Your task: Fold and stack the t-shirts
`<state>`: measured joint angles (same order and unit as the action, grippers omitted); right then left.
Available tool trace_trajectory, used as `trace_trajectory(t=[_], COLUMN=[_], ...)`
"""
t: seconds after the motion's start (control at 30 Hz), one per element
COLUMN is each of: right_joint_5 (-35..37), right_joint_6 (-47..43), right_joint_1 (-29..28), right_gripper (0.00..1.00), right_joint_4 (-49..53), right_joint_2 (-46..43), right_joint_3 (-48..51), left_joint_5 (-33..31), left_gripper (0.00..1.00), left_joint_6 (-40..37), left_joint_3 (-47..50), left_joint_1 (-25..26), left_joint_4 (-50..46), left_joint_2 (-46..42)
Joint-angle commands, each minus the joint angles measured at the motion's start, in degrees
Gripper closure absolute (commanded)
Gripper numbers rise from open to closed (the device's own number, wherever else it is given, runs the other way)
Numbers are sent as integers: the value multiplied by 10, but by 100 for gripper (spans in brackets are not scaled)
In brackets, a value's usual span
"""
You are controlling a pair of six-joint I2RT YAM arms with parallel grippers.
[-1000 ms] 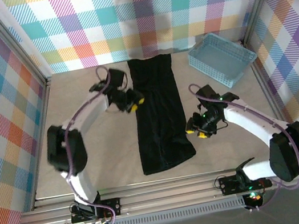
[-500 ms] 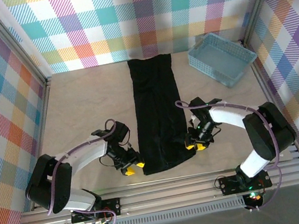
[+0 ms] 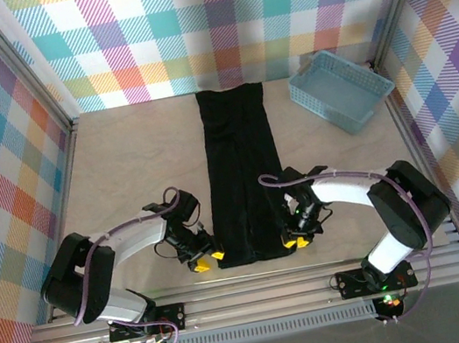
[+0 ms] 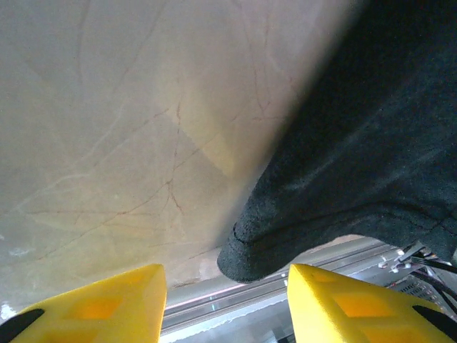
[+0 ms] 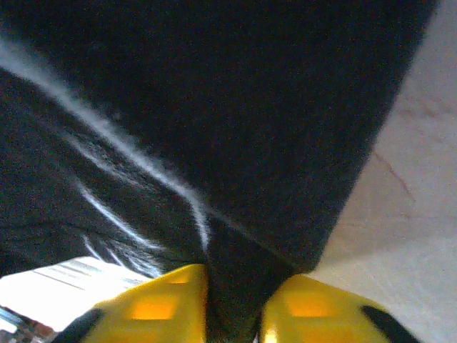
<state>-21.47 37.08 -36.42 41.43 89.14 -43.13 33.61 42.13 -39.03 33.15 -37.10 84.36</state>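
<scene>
Beige tabletop (image 3: 120, 155), plaid walls (image 3: 212, 23) on three sides, metal frame rails (image 3: 260, 295) along the bottom edge of the top view. Black t-shirt (image 3: 242, 169) lies as a long narrow strip, centre of frame, running top to bottom. Left gripper (image 3: 209, 260) sits at the strip's lower-left corner w/ fingers spread, cloth corner just ahead between them. Right gripper (image 3: 294, 239), lower-right corner, is pinching the cloth edge. Light-blue perforated basket (image 3: 320, 106) sits upper right, apart from the shirt; its inside shows its blue floor.
</scene>
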Motion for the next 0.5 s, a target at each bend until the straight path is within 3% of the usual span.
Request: trace_trajectory(t=[0.0,0.47], right_joint_5=[22,11], right_joint_6=[35,55], right_joint_1=[-1,-3], right_gripper=[84,90], right_joint_4=[18,27], right_joint_2=[-24,-45], right_joint_3=[9,18], left_joint_5=[12,25], left_gripper=[51,62], left_joint_6=[-7,19], left_joint_3=[-3,-55], left_joint_1=[4,56], left_joint_4=[10,57], left_joint_2=[14,92])
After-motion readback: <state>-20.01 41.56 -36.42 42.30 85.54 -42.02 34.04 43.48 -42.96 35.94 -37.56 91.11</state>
